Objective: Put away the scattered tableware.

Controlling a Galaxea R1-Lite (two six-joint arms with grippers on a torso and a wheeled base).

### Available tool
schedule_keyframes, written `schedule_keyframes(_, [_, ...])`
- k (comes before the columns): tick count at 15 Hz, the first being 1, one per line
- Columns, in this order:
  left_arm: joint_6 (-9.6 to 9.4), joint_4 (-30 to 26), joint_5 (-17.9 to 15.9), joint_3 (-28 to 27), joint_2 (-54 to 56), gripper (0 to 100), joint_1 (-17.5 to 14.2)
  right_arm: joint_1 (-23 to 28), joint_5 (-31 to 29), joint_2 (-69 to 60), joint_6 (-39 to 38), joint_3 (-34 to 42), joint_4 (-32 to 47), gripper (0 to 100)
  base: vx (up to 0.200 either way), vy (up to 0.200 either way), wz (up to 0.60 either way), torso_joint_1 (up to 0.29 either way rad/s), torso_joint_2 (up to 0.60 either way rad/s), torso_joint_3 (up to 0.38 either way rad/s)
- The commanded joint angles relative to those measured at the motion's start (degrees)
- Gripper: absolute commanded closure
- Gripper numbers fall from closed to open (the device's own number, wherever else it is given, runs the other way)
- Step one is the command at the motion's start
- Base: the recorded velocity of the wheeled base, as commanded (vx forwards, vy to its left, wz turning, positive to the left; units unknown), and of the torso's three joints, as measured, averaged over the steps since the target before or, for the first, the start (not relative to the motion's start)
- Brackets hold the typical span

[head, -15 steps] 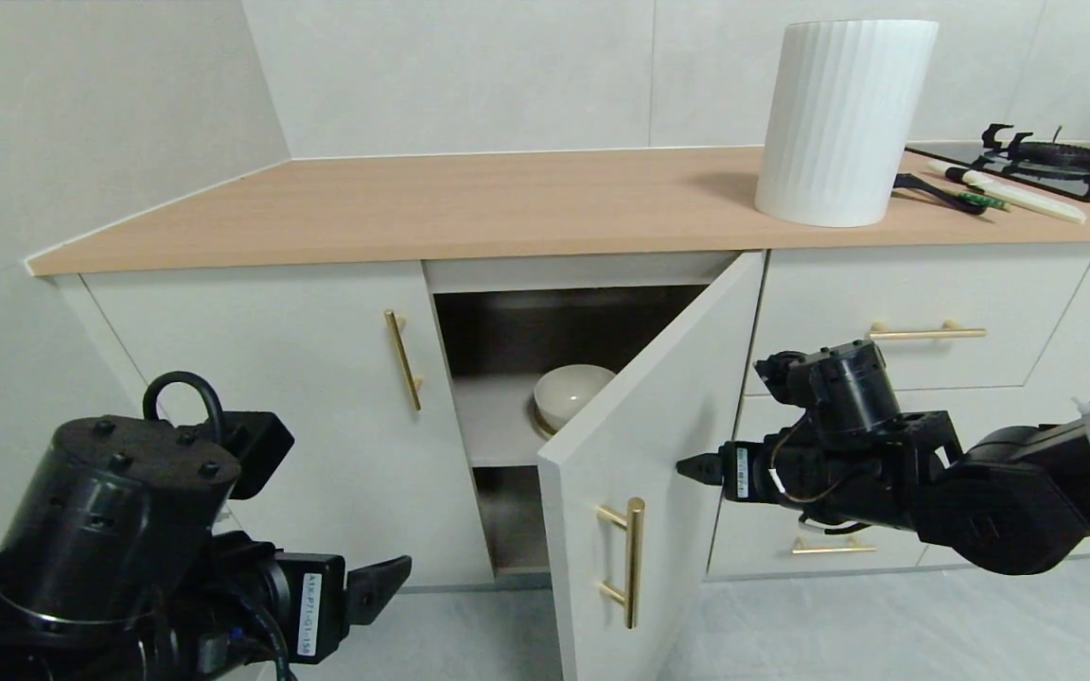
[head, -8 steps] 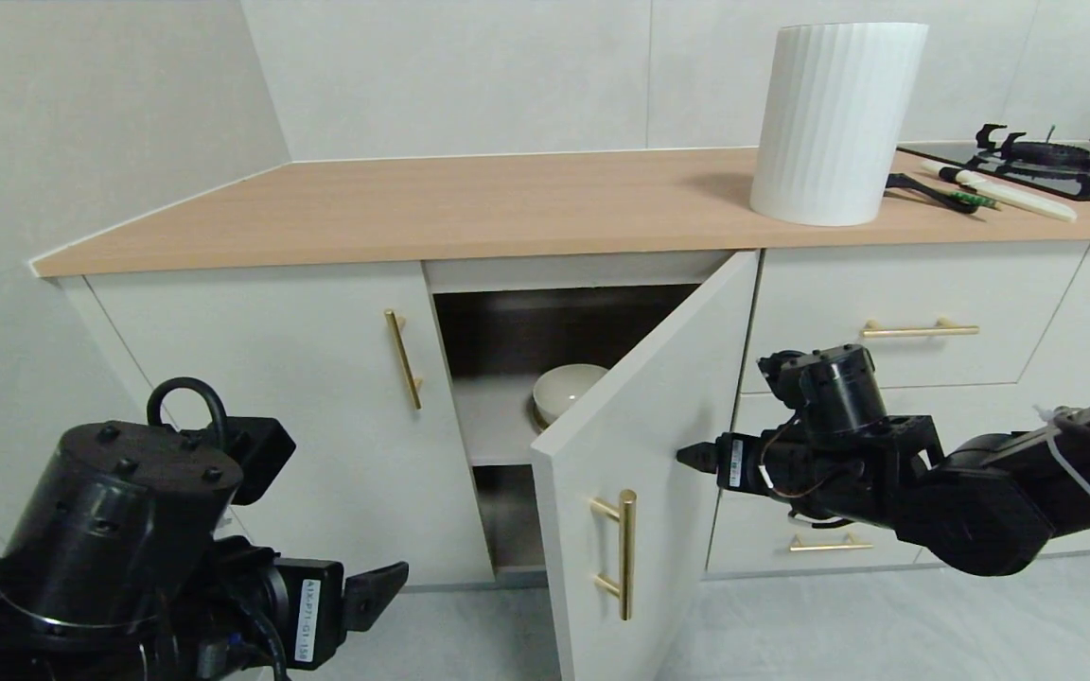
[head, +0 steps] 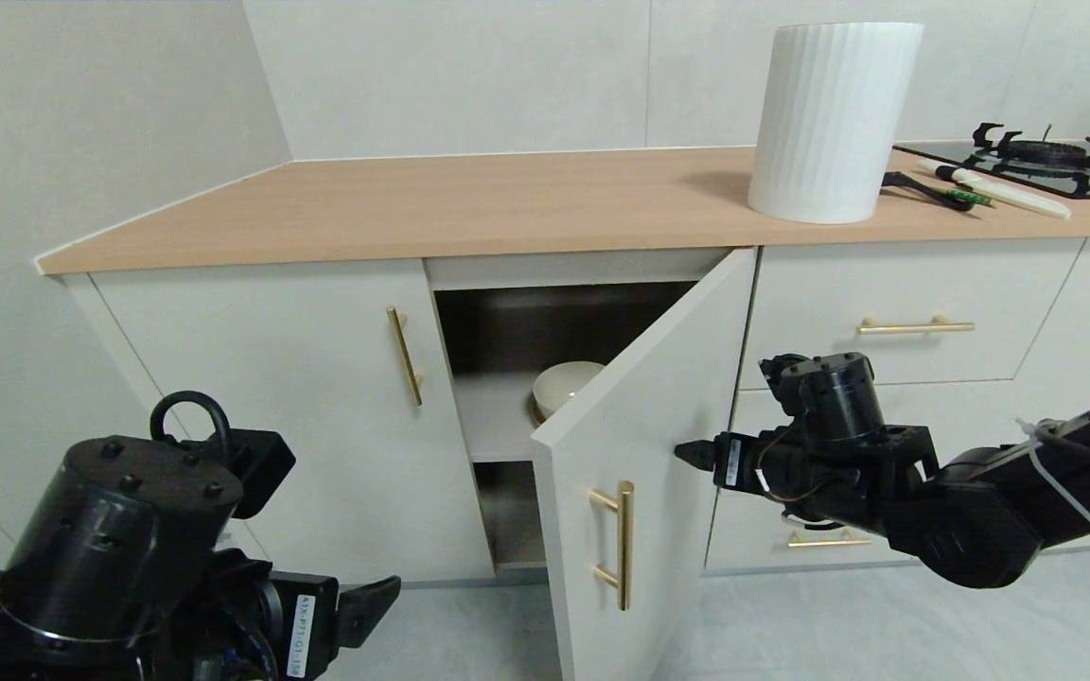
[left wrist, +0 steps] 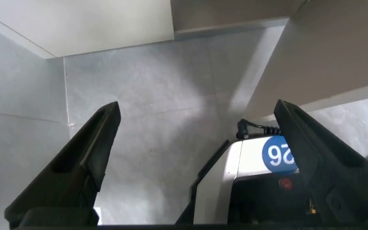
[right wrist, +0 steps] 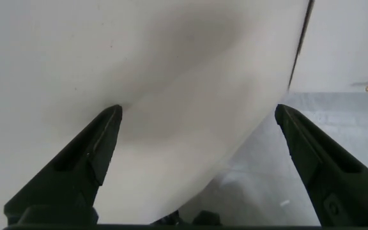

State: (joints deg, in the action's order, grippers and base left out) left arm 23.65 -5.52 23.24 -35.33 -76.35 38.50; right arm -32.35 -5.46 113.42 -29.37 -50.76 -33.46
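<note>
A pale bowl (head: 566, 383) rests on the shelf inside a cupboard under the wooden worktop (head: 469, 203), half hidden behind the partly open white door (head: 640, 397). My right gripper (head: 687, 454) is at the door's outer face, to the right of its gold handle (head: 623, 544). In the right wrist view the right gripper (right wrist: 198, 112) is open, its fingers (right wrist: 101, 147) wide apart with the door face close in front. My left gripper (head: 365, 605) hangs low at the left over the floor. The left gripper (left wrist: 197, 108) is open and holds nothing.
A tall white ribbed container (head: 834, 118) stands on the worktop, with utensils (head: 971, 189) and a gas hob (head: 1046, 156) to its right. Drawers with gold handles (head: 914, 326) lie right of the door, and a shut door with a handle (head: 405, 355) left of it.
The open door has swung a little towards shut, with my right gripper following against it. The bowl is more covered by the door. The head view shifted slightly.
</note>
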Motion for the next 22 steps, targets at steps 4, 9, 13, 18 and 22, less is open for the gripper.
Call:
schedule_keyframes(4, [0.08,-0.4,0.1,0.0,-0.4,0,0.0,2.8,0.6,-3.3,3.4,4.9,1.2,0,-0.15,0.0,0.0,0.011,0.0,-0.004])
schedule_keyframes(9, [-0.01,-0.5,0.1,-0.1,-0.4,0,0.0,3.3,1.1,0.5,6.0,5.3,-5.2,0,0.0,0.0,0.0,0.0,0.0,0.0])
schedule_keyframes(13, [0.08,-0.3,0.1,-0.5,-0.2,0,0.0,2.8,-0.6,5.9,3.7,1.3,-10.7,0,0.0,0.0,0.0,0.0,0.0,0.0])
schedule_keyframes(18, [0.08,-0.2,0.3,-0.5,-0.2,0,0.0,1.9,-2.1,12.4,-6.2,-7.2,-11.2,0,0.0,0.0,0.0,0.0,0.0,0.0])
schedule_keyframes(22, [0.08,-0.2,0.3,-0.5,-0.4,0,0.0,1.9,-3.9,16.6,-10.6,-12.8,-11.2,0,0.0,0.0,0.0,0.0,0.0,0.0])
